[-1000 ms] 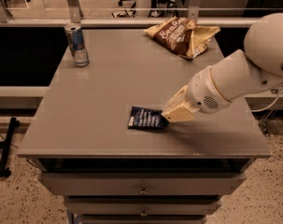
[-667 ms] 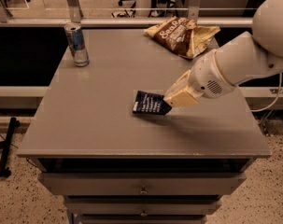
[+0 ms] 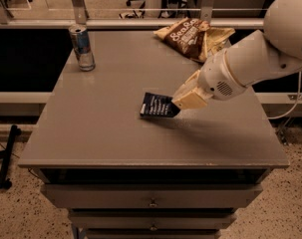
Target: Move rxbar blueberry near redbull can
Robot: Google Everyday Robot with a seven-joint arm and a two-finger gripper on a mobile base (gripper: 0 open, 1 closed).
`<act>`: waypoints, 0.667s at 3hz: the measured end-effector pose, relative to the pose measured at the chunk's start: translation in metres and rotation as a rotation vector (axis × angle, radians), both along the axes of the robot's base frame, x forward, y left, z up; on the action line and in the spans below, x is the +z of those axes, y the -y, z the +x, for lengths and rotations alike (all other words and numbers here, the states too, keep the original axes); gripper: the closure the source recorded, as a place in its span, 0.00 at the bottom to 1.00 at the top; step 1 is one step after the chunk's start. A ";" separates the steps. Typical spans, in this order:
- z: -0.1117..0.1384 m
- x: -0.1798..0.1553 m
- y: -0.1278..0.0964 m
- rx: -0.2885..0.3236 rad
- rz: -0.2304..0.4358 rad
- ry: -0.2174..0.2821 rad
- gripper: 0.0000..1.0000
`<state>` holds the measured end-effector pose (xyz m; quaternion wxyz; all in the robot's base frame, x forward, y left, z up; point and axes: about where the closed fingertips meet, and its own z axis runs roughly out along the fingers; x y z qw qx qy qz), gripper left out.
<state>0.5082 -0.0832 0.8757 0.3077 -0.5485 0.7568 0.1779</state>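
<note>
Gripper (image 3: 178,103) is clamped on one end of the flat dark navy rxbar blueberry (image 3: 157,105) mid grey table (image 3: 100,133), well apart from the slim silver-and-blue redbull can (image 3: 82,48) back left.

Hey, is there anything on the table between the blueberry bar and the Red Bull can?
Nothing visible. The gripper holds the bar near the middle of the table. The can stands at the back left corner, with only bare surface between them. The chip bag lies at the back right, off that path.
</note>
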 end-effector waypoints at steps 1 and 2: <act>0.034 0.002 -0.009 0.039 -0.005 0.035 1.00; 0.074 0.005 -0.033 0.115 -0.011 0.061 1.00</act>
